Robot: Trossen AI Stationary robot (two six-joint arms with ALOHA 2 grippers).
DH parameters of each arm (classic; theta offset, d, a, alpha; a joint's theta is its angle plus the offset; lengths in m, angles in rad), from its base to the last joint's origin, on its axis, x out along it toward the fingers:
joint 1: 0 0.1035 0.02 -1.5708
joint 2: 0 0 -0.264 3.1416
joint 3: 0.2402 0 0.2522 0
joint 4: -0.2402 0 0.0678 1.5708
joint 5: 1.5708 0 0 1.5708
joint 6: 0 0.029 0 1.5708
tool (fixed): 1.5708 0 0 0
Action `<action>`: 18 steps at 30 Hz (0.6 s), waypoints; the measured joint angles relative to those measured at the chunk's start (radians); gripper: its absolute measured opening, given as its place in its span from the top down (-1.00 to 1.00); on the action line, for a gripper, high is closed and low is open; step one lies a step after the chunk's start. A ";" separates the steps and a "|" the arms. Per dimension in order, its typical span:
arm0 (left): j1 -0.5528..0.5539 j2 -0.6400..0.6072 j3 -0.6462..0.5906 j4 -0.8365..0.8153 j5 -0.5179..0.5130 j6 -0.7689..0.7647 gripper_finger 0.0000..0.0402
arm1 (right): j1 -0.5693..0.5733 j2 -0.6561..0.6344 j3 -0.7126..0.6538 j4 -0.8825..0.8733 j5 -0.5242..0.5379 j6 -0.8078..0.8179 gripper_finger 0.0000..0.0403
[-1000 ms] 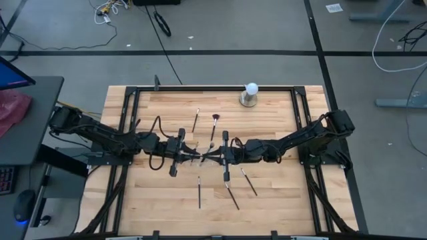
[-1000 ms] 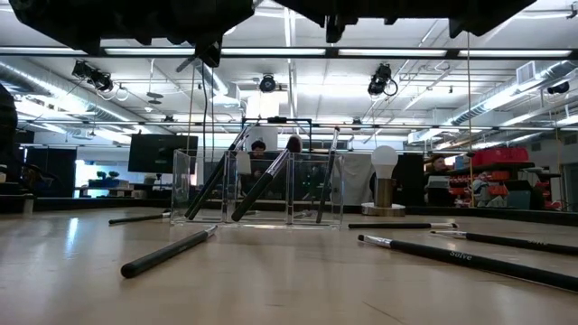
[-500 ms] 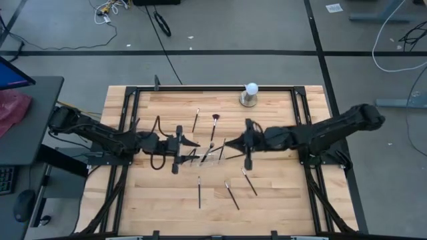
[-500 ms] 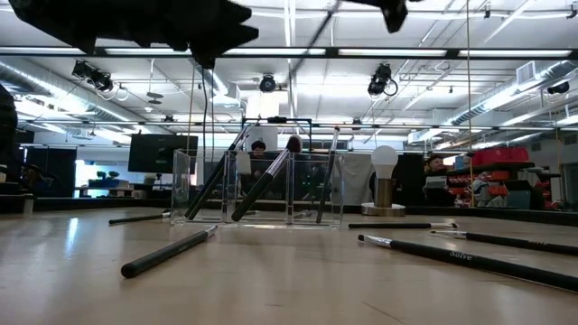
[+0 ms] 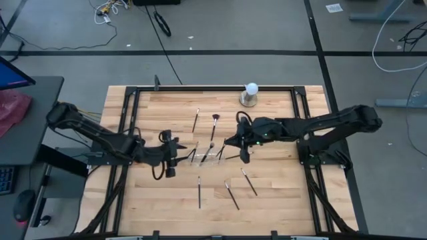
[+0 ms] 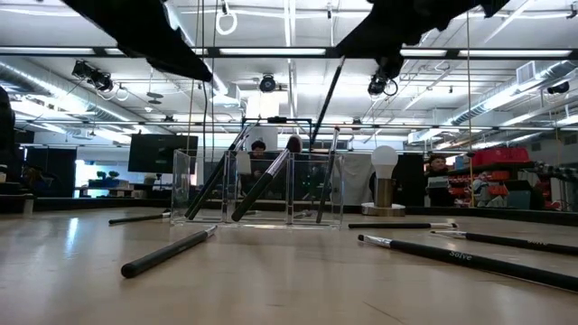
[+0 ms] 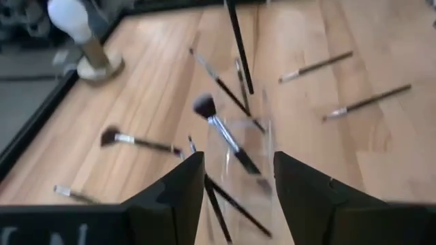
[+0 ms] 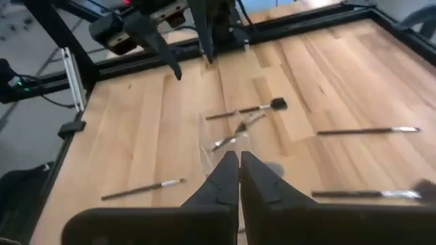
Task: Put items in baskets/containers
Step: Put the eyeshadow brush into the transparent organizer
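The clear container (image 6: 257,190) stands mid-table (image 5: 208,155). Several dark brushes (image 6: 262,185) stand in it, leaning on its walls. My right gripper (image 5: 228,142) is above the container's right end, shut on one thin dark brush (image 6: 330,99), which also shows as a brush (image 7: 238,47) in the left wrist view. My left gripper (image 7: 238,180) is open just left of the container (image 7: 242,146), holding nothing. Loose brushes (image 5: 231,195) lie flat on the wood. My right gripper pinches the brush's upper end (image 6: 342,61) between its shut fingers. The fingers slant down from the table's right. The brush hangs tilted below them, its lower end (image 6: 313,140) just above the container's top, clear of the table.
A white ball on a round metal base (image 5: 250,93) stands at the far edge. Two brushes (image 5: 196,120) lie beyond the container and three more (image 5: 248,181) nearer the front. A black frame (image 5: 127,120) borders the table.
My left gripper has opened, tipped down and drawn back toward the table's left edge. My right gripper has pulled away from the container toward the right and far side and tipped down from pointing about level. The brush in it now hangs in plain sight over the container.
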State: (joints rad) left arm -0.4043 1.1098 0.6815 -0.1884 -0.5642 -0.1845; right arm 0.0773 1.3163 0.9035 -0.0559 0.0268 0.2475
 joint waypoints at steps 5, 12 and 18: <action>-0.053 0.000 0.052 -0.182 -0.036 -0.111 0.12 | -0.006 0.082 0.000 0.062 -0.019 0.010 1.00; -0.083 0.001 0.015 -0.179 -0.077 -0.175 0.12 | -0.005 0.182 0.000 0.088 -0.020 0.055 1.00; -0.080 0.001 -0.005 -0.165 -0.118 -0.196 0.12 | -0.007 0.215 0.000 0.099 -0.020 0.067 0.98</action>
State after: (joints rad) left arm -0.4843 1.1107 0.6762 -0.3534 -0.6819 -0.3809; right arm 0.0701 1.5310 0.9035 0.0429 0.0070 0.3146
